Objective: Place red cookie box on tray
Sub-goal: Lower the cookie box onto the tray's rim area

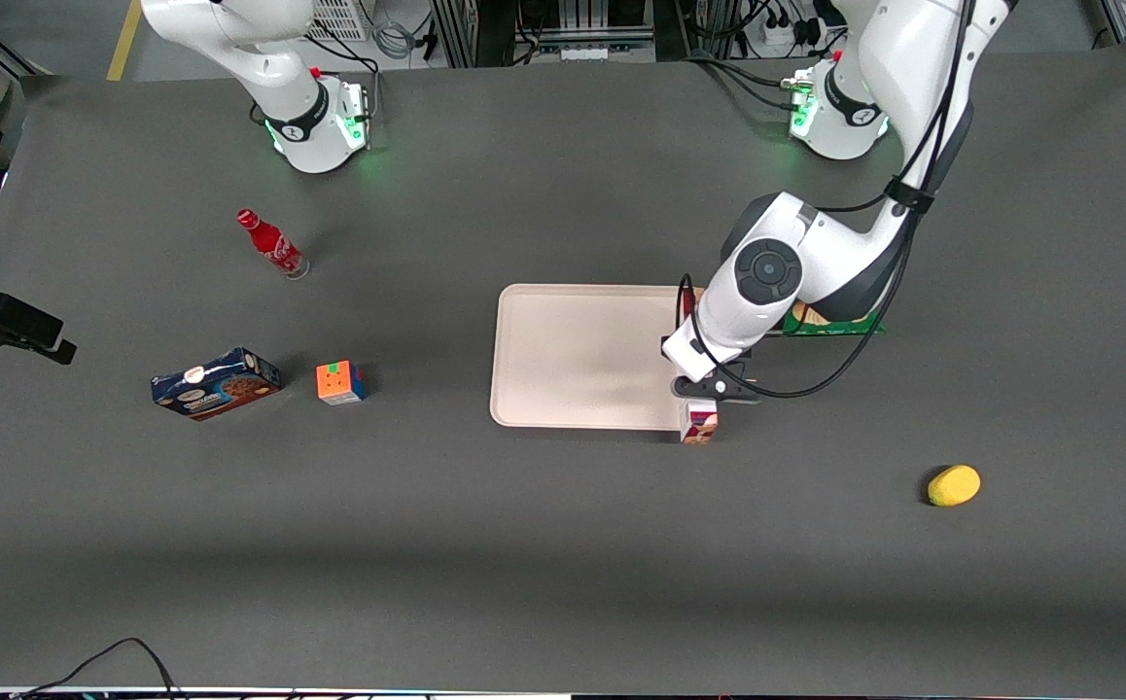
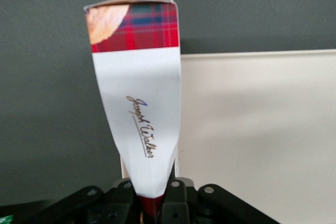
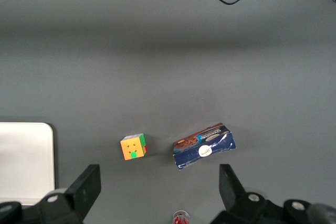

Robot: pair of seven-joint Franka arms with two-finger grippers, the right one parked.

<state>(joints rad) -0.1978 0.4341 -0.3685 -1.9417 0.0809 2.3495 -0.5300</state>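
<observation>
1. The gripper (image 2: 152,198) pinches the red cookie box (image 2: 137,98) between its fingers (image 2: 176,195), at one end of the box.
2. The box hangs over the tray (image 1: 573,355) edge nearest the working arm.
3. A green package (image 1: 830,321) lies just beside the tray, under the arm.

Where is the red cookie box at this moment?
The gripper is shut on the red cookie box, holding it over the tray edge nearest the working arm's end.

A cursive signature reading "Joseph Walker" is printed in dark script along the white side panel of the long red plaid cardboard cookie box (image 2: 137,103). No other lettering can be read.
</observation>
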